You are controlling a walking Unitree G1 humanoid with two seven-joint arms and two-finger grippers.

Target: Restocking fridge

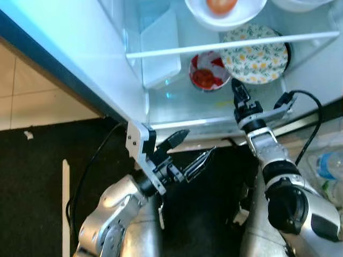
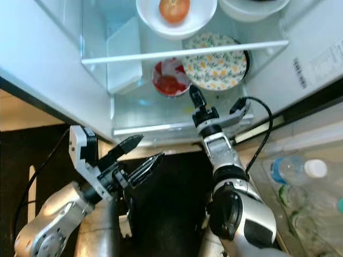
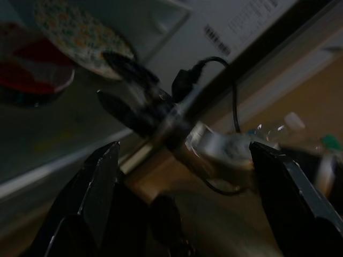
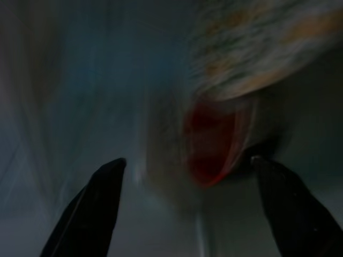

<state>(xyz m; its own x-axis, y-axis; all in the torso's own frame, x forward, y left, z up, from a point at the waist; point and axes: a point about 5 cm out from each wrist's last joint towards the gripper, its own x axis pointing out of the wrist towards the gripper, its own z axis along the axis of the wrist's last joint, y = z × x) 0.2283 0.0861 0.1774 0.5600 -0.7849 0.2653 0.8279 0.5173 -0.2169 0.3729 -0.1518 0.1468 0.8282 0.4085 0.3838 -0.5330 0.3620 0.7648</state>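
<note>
Inside the open fridge [image 1: 107,80], our right gripper [image 1: 239,92] reaches over the front edge of the lower glass shelf [image 1: 177,104], its two black fingers spread apart with nothing between them, as the right wrist view shows. Just ahead of those fingertips sits a small red bowl [image 1: 206,71] with something red in it, and touching that bowl's far right side is a dish covered by a floral yellow-and-white lid [image 1: 254,56]. A clear plastic container [image 1: 161,51] stands on the same shelf, to the left of the red bowl. On the shelf above, we see a white bowl [image 1: 236,19] holding an orange-red fruit [image 1: 221,5], which could be a tomato. A black cable [image 1: 313,115] loops from the right wrist.

Our left gripper [image 1: 195,150] hovers lower down, outside the fridge and in front of its bottom edge, above a dark floor [image 1: 48,160]. Its fingers are also held wide open and carry nothing. To the far right, beside our right arm, lie clear plastic bottles [image 2: 300,174], one with a white cap, still outside the fridge.
</note>
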